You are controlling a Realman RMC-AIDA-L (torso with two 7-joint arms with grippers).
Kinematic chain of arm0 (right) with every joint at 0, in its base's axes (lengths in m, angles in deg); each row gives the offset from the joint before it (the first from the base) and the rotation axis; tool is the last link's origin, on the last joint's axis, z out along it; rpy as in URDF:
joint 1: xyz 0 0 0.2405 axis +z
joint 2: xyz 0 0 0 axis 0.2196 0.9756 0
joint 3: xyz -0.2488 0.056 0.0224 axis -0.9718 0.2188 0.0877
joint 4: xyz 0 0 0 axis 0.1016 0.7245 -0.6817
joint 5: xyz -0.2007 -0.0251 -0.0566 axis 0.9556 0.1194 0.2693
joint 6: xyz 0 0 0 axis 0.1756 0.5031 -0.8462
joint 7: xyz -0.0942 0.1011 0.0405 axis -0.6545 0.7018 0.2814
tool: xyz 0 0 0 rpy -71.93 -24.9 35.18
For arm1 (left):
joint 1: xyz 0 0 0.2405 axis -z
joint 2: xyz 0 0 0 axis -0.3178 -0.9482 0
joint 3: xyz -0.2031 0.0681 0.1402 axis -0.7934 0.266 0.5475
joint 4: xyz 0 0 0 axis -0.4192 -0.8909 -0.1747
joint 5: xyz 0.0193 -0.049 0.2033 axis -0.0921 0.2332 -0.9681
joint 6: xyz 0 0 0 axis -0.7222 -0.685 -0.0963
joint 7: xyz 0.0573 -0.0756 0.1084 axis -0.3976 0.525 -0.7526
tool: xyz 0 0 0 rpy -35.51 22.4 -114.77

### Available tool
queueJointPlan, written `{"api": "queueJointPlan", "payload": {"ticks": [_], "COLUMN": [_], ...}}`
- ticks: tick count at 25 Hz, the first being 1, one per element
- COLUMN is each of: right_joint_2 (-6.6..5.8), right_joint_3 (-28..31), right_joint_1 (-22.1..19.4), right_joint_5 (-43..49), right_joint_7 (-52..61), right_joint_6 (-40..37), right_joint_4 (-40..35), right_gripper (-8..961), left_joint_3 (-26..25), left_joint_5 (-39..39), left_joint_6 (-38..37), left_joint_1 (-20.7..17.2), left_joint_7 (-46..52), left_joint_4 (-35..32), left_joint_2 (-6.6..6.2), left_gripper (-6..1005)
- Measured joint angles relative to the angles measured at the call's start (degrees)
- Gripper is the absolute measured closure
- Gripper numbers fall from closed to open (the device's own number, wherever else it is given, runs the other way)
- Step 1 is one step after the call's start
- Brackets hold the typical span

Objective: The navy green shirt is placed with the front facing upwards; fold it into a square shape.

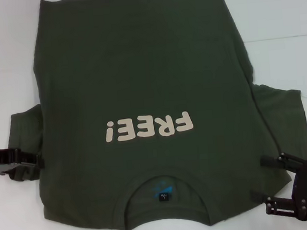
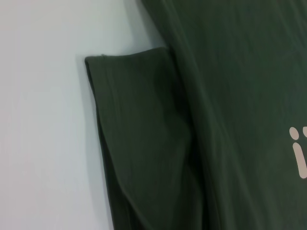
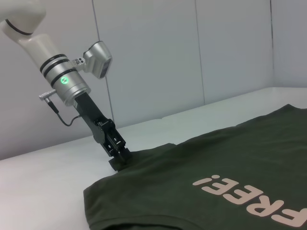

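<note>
while the navy green shirt (image 1: 140,84) lies flat, left fingers (image 3: 118,160) are at its sleeve, right fingers (image 1: 265,161) spread.

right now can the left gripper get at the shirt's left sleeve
Probably yes. The left gripper is already at the edge of the left sleeve of the navy green shirt, down at table level in the right wrist view, with the shirt and bare white table around it.
</note>
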Motion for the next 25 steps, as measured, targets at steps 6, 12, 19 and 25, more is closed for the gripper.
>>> {"api": "queueJointPlan", "payload": {"ticks": [6, 12, 19, 25], "right_joint_2": [0.0, -0.17, -0.17, -0.17], "right_joint_3": [0.0, 0.0, 0.1, 0.1], "right_joint_1": [0.0, 0.0, 0.0, 0.1], "right_joint_5": [0.0, -0.1, -0.2, -0.2], "right_joint_7": [0.0, 0.0, 0.0, 0.0], "right_joint_6": [-0.3, -0.8, -0.8, -0.8], "right_joint_4": [0.0, 0.0, 0.0, 0.0], "right_gripper": [69, 71, 69, 70], "left_joint_3": [0.8, 1.3, 1.4, 1.4], "left_joint_5": [-0.2, -0.4, -0.4, 0.0], "left_joint_6": [0.6, 1.4, 1.5, 1.1], "left_joint_1": [-0.3, -0.6, -0.4, -0.3], "left_joint_7": [0.0, 0.5, 1.0, 1.0], "left_joint_4": [-0.5, -1.4, -1.4, -1.7], "left_joint_2": [0.43, 0.75, 0.79, 0.64], "left_gripper": [357, 548, 811, 928]}}
